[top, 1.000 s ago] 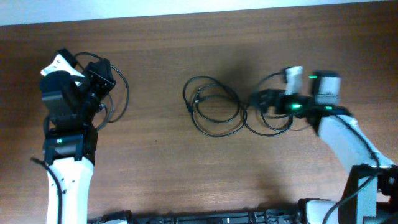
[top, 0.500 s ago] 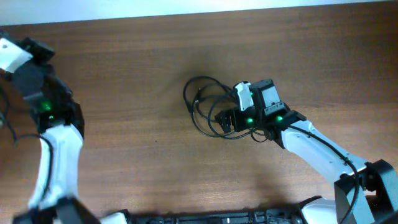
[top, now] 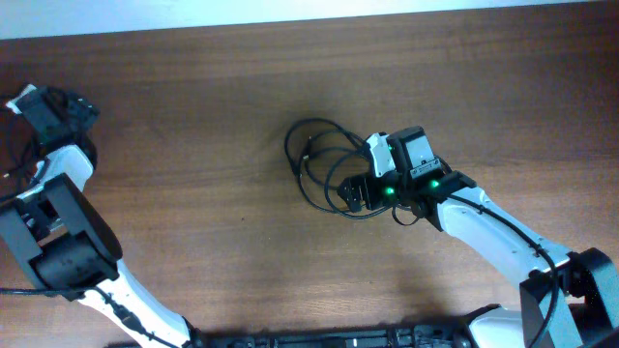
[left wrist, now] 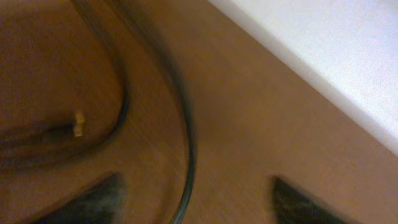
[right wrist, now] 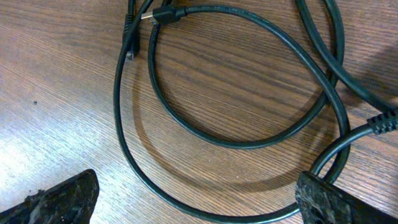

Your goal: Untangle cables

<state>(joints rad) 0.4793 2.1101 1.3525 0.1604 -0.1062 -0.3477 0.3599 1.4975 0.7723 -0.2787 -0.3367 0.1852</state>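
Note:
A tangle of black cables lies in overlapping loops at the table's middle. My right gripper hovers over its right side, open. In the right wrist view the right gripper has a cable loop running between its wide-apart fingertips, and two small plugs lie at the top. My left gripper is at the far left edge. In the blurred left wrist view the left gripper is open, a thin cable passes between its fingertips, and a plug end lies to the left.
The wooden table's far edge meets a white surface along the top. The white surface also fills the upper right of the left wrist view. The left arm's body stretches along the left side, and the right arm crosses the lower right.
The left arm swung from the mid-left to the far left edge, taking its cable coil along, and its gripper opened. The right gripper moved left onto the central tangle.

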